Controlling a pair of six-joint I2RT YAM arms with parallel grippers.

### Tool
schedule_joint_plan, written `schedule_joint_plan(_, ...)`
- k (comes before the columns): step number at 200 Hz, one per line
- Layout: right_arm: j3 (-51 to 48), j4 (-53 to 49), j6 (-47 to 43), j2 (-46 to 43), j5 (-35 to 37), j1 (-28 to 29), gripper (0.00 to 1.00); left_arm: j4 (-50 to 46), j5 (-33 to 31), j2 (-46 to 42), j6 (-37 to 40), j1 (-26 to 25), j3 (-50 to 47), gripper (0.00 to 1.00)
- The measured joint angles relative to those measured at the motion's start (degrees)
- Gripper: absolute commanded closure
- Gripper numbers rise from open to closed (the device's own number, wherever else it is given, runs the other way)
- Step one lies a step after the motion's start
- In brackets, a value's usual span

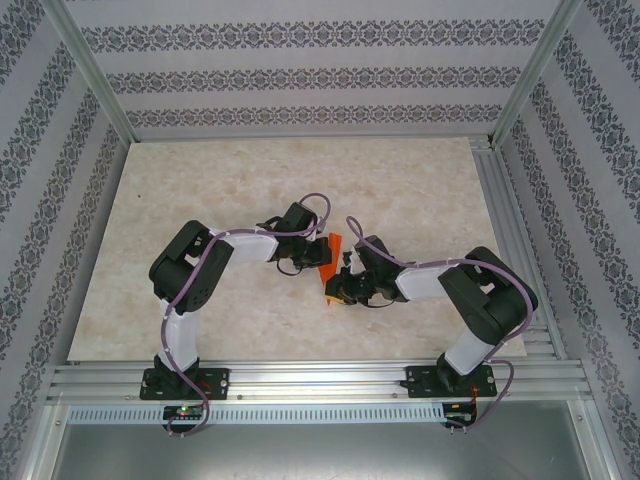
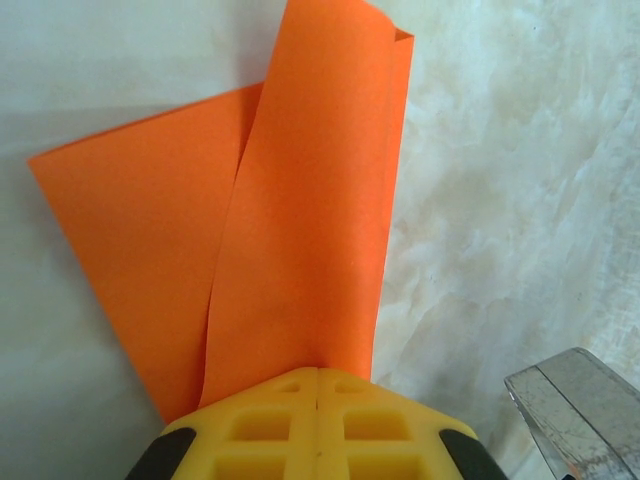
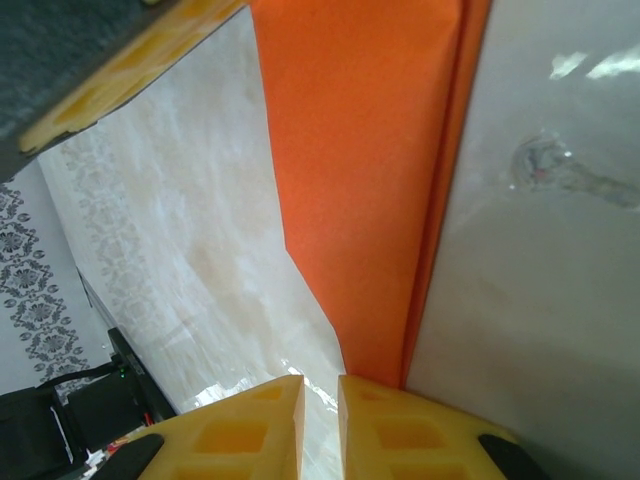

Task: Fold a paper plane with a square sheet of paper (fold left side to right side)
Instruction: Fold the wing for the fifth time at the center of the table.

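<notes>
Paper plane (image 2: 300, 230), just one, two tools, left tool (image 2: 317, 372) clamped on it, right tool (image 3: 320, 382) state unclear

The paper plane (image 2: 300, 250) is thin orange paper, matt, with a faint fibrous grain and sharp creases. The table (image 1: 200, 200) has a cream, marble-look top, smooth with a soft sheen. The left gripper (image 2: 317, 372) and right gripper (image 3: 320, 380) end in dull yellow moulded plastic. The frame rails (image 1: 320, 380) are pale ribbed metal. The arm shells (image 1: 185, 335) are smooth white and black plastic.
</notes>
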Motion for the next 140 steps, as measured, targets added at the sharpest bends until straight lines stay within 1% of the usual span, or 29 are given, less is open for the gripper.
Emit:
schedule_joint_plan(69,0.37,-0.28,0.15,0.0,0.13,0.02,0.82,0.02,-0.02,0.0,0.0,0.02,0.0,0.96)
schedule_joint_plan(140,0.76,1.2,2.36,0.81,2.01,1.14,0.82,0.11,-0.24,0.0,-0.02,0.02,0.0,0.96)
